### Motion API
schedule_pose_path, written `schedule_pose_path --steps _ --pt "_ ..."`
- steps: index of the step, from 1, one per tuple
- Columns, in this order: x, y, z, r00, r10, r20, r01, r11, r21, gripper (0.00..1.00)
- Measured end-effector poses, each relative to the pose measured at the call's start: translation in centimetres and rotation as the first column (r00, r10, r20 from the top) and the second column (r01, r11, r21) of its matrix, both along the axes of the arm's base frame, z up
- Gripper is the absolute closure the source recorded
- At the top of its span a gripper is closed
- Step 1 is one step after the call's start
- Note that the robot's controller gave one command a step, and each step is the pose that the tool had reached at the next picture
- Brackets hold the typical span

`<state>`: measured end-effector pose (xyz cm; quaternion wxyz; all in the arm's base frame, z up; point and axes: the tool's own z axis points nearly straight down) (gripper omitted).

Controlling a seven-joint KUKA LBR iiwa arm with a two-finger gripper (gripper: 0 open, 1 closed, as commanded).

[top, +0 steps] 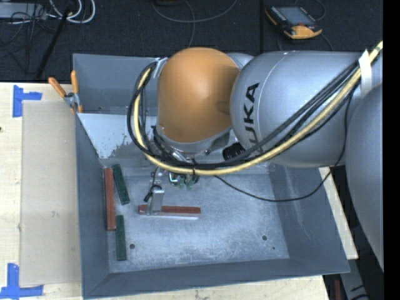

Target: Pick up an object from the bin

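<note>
Inside, the bin holds a brown bar (green sticks leftward)

You have fairly bright, even light from above on the bin, whose grey floor shows pale and speckled. The arm throws a soft shadow beneath itself, its orange cover carries a dull sheen, and the background beyond is dark

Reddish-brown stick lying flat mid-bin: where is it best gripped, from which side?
Probably across the narrow width of the reddish-brown stick, near its middle, from straight above: it lies flat and thin, with bare bin floor along both sides.
</note>
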<state>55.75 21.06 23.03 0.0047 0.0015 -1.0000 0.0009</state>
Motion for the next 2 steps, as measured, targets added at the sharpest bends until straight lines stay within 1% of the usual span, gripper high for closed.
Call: schedule_pose_path --steps 1,2 --pt "-0.5 -5.5 -10.3 0.995 0.098 -0.001 -0.098 0.995 0.0 0.0" --pt "2.6 -7.3 -16.5 0.99 0.143 0.005 -0.143 0.99 0.001 0.0"
